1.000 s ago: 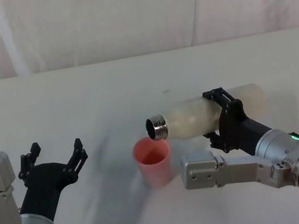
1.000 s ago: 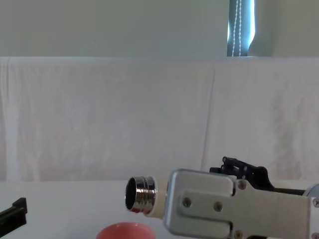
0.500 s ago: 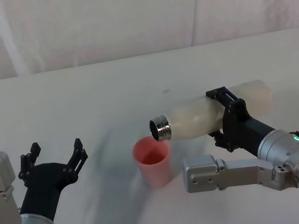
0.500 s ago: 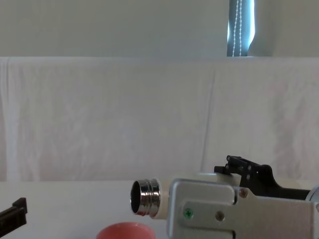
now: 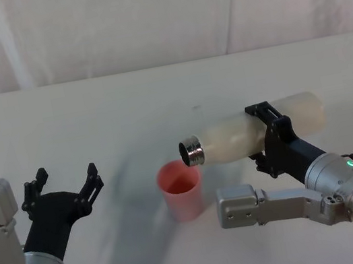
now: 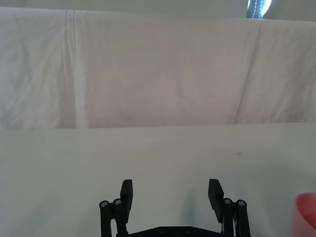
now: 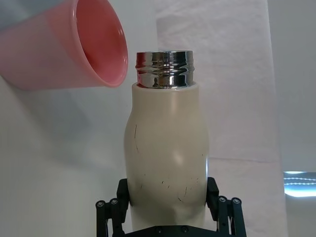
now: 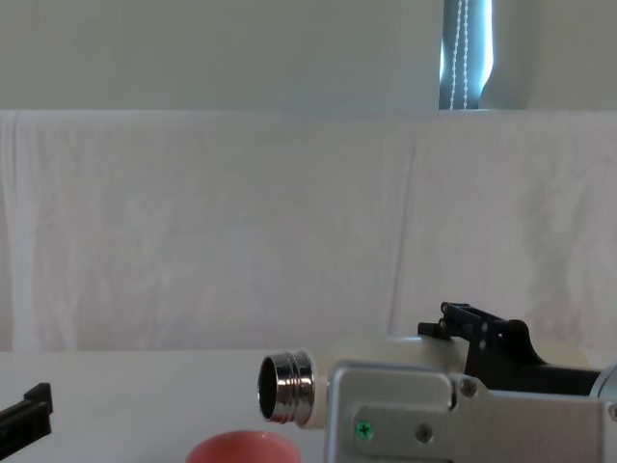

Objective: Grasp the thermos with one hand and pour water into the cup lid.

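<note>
At centre right of the head view you see the right gripper, its fingers pinching the tall cream-white matte thermos. It lies nearly level, steel neck above the small pink-red cup lid on the white table. At lower left, the left gripper hovers, fingers spread.

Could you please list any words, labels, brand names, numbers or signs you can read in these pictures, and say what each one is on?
There is no readable text.
Thermos: no lettering, just faint dark scratches on the cream body and a plain steel neck.
Cup lid: plain pink, no print.
Right gripper, shut on the thermos: no lettering.
Left gripper, open at the table's left: no lettering.
</note>
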